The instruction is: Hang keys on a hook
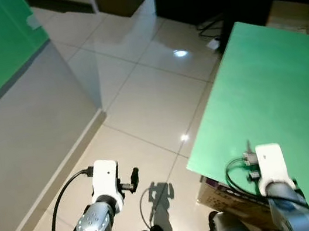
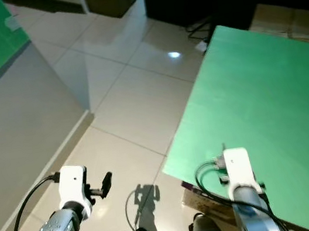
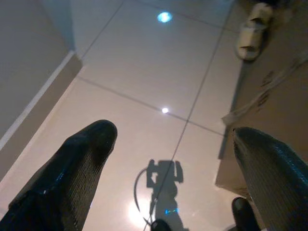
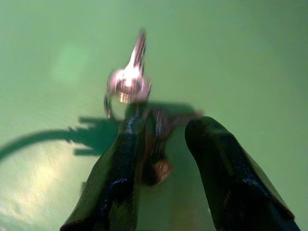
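One set of keys (image 4: 129, 84) lies on the green counter (image 1: 280, 88), twelve o'clock of the parted, empty right pincer (image 4: 166, 139); left pincer (image 3: 173, 139) gapes wide, empty.

table (image 1: 279, 82) right | wall (image 1: 6, 116) left | keys (image 4: 129, 84) on table, before right hand (image 4: 163, 144)

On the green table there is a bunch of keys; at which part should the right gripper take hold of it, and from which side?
Probably at the dark fob behind the ring of the keys, coming from above the green table. The bunch lies flat, so the right gripper can straddle it; its fingers already flank the fob.
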Available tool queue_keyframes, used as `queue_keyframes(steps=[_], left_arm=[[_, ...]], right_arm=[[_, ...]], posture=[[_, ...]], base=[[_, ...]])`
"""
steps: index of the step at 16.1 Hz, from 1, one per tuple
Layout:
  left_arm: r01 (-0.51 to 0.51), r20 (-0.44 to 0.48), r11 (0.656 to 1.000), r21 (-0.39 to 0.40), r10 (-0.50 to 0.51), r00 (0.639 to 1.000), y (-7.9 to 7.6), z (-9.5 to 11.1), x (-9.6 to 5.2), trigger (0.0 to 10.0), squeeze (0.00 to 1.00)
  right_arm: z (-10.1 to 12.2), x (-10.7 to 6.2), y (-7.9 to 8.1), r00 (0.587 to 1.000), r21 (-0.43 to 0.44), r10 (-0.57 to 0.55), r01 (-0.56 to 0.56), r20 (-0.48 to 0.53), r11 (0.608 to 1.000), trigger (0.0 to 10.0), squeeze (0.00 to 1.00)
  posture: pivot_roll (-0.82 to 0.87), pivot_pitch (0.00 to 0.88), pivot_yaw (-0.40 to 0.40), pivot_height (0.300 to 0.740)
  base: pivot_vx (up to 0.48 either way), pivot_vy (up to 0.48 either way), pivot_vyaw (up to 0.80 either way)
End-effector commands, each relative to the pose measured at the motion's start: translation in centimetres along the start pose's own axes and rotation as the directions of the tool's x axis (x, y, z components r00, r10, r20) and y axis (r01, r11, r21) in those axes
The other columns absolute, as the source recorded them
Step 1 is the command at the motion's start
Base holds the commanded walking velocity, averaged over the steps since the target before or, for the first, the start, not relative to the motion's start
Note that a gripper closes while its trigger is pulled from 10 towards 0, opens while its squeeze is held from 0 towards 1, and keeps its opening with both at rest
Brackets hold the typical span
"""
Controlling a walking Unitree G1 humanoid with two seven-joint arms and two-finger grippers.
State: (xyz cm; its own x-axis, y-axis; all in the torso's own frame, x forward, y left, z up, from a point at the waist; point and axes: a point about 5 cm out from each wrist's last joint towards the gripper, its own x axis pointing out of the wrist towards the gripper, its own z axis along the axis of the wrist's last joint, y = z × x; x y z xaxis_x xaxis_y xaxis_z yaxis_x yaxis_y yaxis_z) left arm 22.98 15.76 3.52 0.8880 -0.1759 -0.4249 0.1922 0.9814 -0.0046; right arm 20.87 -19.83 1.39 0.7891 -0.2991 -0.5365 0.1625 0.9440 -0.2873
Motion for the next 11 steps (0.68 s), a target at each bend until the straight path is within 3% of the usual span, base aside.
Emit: queue_keyframes(steps=[1,3,4,5,11], left_arm=[[-0.009,-0.012,1.000,-0.002,0.009,1.000,0.14,-0.21,-0.20,10.0,0.00],[-0.009,-0.010,1.000,-0.002,0.009,1.000,0.11,-0.19,-0.11,10.0,0.00],[-0.008,-0.011,1.000,-0.001,0.008,1.000,0.10,-0.14,-0.11,10.0,0.00],[-0.009,-0.012,1.000,-0.001,0.009,1.000,0.11,-0.12,-0.12,10.0,0.00],[-0.009,-0.008,1.000,-0.001,0.009,1.000,0.08,0.06,0.05,10.0,0.00]], right_arm=[[-0.55,-0.12,0.11,1.000,0.000,0.001,-0.001,-0.012,1.000,10.0,0.00],[-0.59,-0.12,0.13,1.000,-0.003,0.004,-0.004,-0.013,1.000,10.0,0.00],[-0.66,0.05,0.14,1.000,-0.001,0.001,-0.001,-0.007,1.000,9.5,0.00],[-0.71,0.20,0.15,1.000,0.003,-0.001,0.001,-0.002,1.000,0.0,0.00],[-0.32,0.19,0.21,0.999,0.011,0.000,-0.001,0.036,1.000,0.0,0.00]], posture=[[-0.20,0.208,0.081,0.740],[-0.20,0.205,0.083,0.740],[-0.20,0.205,0.084,0.740],[-0.20,0.205,0.084,0.740],[-0.21,0.200,0.085,0.740]], base=[[0.000,0.000,0.00],[0.000,0.000,0.00],[0.000,0.000,0.00],[0.000,0.000,0.00],[0.000,0.000,0.00]])
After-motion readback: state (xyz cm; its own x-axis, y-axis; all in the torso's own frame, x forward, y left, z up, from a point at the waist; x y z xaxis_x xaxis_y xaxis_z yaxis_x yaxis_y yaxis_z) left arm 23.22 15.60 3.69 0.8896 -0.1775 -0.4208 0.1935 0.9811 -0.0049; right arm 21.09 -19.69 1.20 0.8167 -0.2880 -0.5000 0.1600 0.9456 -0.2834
